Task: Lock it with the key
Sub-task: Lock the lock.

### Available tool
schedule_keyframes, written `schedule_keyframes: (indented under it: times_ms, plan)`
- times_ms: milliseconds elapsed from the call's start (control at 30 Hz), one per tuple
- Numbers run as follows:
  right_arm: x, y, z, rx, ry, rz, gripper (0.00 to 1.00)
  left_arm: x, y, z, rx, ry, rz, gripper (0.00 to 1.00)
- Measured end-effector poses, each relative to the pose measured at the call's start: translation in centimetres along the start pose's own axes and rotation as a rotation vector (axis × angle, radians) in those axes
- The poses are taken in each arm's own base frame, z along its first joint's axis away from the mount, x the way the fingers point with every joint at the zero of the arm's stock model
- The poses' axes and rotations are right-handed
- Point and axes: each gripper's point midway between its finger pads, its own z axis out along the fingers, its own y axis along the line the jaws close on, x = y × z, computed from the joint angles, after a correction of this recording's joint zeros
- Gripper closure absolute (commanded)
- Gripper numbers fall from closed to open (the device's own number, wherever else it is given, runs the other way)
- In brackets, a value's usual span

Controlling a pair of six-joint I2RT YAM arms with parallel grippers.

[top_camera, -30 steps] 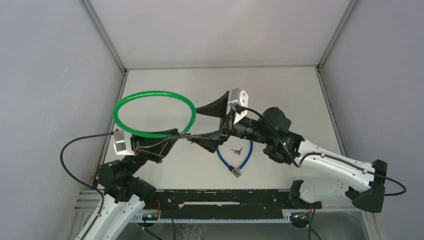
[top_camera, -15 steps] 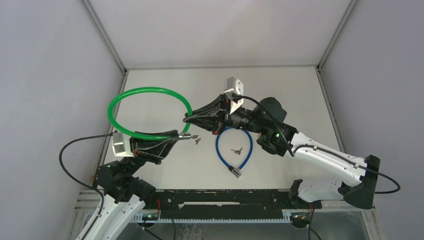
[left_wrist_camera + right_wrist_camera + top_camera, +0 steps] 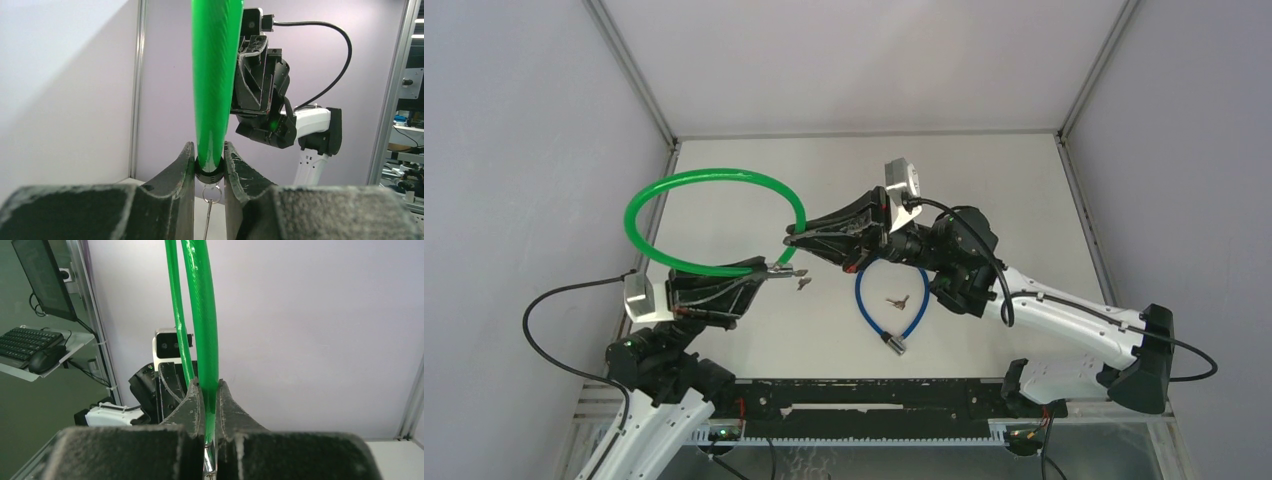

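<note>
Left tool is clamped on the black-collared end of the green cable lock, keys dangling beneath it. Right tool pinches the cable's other end just above, at frame centre. The loop is held off the table, its long axis running left-right into the upper left, both ends toward centre, with a blue cable lock lying flat at lower centre.
</note>
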Motion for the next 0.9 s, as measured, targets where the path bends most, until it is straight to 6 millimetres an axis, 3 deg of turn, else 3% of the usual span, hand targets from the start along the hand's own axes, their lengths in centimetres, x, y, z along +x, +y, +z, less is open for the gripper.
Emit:
schedule_keyframes:
  times_ms: [33, 67, 167, 267, 333, 467, 567, 667, 900]
  plan:
    - [-0.1, 0.1, 0.0, -0.001, -0.004, -0.001, 0.98, -0.2, -0.1, 0.0, 0.002, -0.005, 0.004, 1.0]
    - [-0.2, 0.1, 0.0, -0.002, -0.006, -0.002, 0.86, -0.3, -0.1, 0.0, 0.005, -0.009, 0.007, 1.0]
    - [-0.3, 0.2, -0.2, -0.003, 0.002, 0.001, 0.4, -0.1, 0.0, 0.0, 0.0, -0.003, 0.004, 1.0]
    - [1.7, -0.3, -1.2, 0.005, 0.102, 0.026, 0.18, -0.2, 0.0, 0.0, -0.002, -0.005, 0.006, 1.0]
    - [3.2, -0.7, -1.9, 0.027, 0.168, 0.045, 0.12, -0.3, -0.2, -0.1, 0.001, -0.011, 0.009, 1.0]
    - [4.1, -1.3, -3.8, 0.075, 0.248, 0.037, 0.14, -0.5, -0.3, -0.1, 0.005, -0.016, 0.012, 1.0]
    - [3.9, -0.7, -5.1, 0.063, 0.267, 0.019, 0.3, -0.5, -0.3, -0.1, 0.005, -0.016, 0.012, 1.0]
    - [4.4, -0.1, -5.5, 0.029, 0.292, 0.016, 0.37, -0.5, -0.3, -0.1, 0.004, -0.016, 0.012, 1.0]
    - [7.6, -0.6, -5.8, 0.016, 0.371, 0.051, 0.46, -0.5, -0.2, -0.1, 0.002, -0.016, 0.011, 1.0]
